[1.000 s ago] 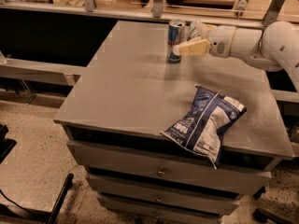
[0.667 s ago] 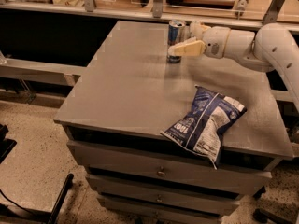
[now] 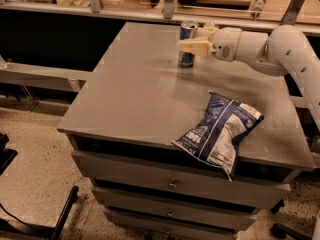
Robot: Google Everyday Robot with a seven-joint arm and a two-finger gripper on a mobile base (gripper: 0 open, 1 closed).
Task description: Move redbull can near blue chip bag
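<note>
Camera view: redbull can (image 3: 186,59) at upper centre bracketed by gripper (image 3: 192,39), grip state not discernible; grasp step judged underway; carry to blue chip bag (image 3: 220,131), lower right, needed next.

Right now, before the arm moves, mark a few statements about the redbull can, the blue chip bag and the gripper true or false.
1. The redbull can stands upright near the grey table's far edge. True.
2. The blue chip bag lies at the table's far left corner. False: it lies at the near right, overhanging the front edge.
3. The gripper is at the redbull can. True.
4. The can touches the chip bag. False: bare tabletop separates them.
</note>
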